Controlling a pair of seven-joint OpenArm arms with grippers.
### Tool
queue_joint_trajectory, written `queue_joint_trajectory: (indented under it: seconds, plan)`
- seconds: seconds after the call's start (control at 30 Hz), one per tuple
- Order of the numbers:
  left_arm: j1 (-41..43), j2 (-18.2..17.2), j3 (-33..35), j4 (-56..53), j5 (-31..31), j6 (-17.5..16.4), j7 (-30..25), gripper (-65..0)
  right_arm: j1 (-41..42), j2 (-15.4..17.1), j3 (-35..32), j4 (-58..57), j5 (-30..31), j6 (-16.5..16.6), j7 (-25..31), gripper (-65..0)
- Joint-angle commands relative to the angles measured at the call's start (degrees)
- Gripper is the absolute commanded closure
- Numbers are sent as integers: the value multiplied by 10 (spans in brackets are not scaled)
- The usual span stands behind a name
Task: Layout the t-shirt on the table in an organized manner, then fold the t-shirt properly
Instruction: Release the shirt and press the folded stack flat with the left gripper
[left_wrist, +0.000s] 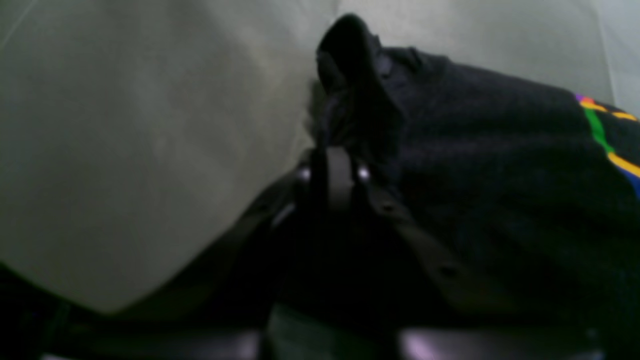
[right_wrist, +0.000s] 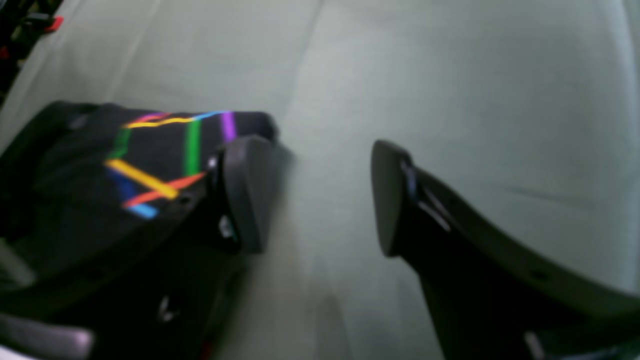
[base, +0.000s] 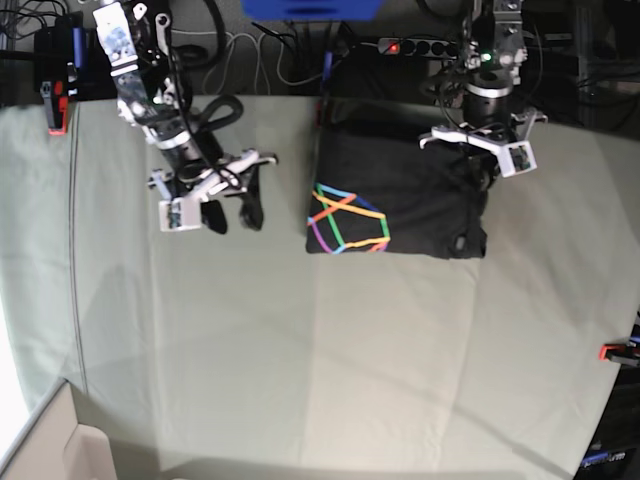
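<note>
Pinching the t-shirt (left_wrist: 500, 165) — left gripper (left_wrist: 340, 150); right gripper (right_wrist: 315, 195) gapes.

Readable text: none in any view
T-shirt (base: 400, 195) print: coloured lines only, at centre of the base view; no letters or numbers
Labels or brands: none legible
</note>
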Motion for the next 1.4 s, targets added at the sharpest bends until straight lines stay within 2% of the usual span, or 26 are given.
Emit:
queue_joint_trajectory:
  seconds: [0.0, 0.2, 0.33, 0.43, 0.53, 0.7, 0.8, 0.87, 1.13, 1.37]
  plan:
    - [5, 0, 0, 8, 0, -2, -15, -104, 4, 0, -1, 12, 7, -1, 14, -320]
    - [48, -2, -5, 32, 0, -1, -17, -303, 6, 1, -1, 12, 7, -1, 14, -320]
    - [66, 2, -26, 73, 0, -1, -18, -359, 8, 1, -1, 12, 6, -1, 14, -320]
    - [61, 3, -14, 104, -3, -2, -17, -358, 9, 1, -1, 12, 6, -1, 14, -320]
    - [46, -2, 24, 113, -32, -2, -16, -358, 9, 1, -1, 12, 6, -1, 14, -320]
    - [-9, -2, 54, 58, -33, 2, -14, -358, 9, 1, -1, 12, 6, -1, 14, -320]
    - [-26, -4, 43, 10, -34, 3, -15, -358, 5, 4, -1, 12, 5, -1, 14, -320]
    - [-25, -18, 7, -8, -39, 3, -15, -358, 4, 15, -1, 16, 6, -1, 14, -320]
    - [-10, -27, -89, -15, -40, -1, -15, -358, 4, 16, -1, 19, 7, -1, 14, -320]
    - [-7, -16, -98, 22, -42, -2, -15, -361, 4, 13, -3, 19, 7, -1, 14, -320]
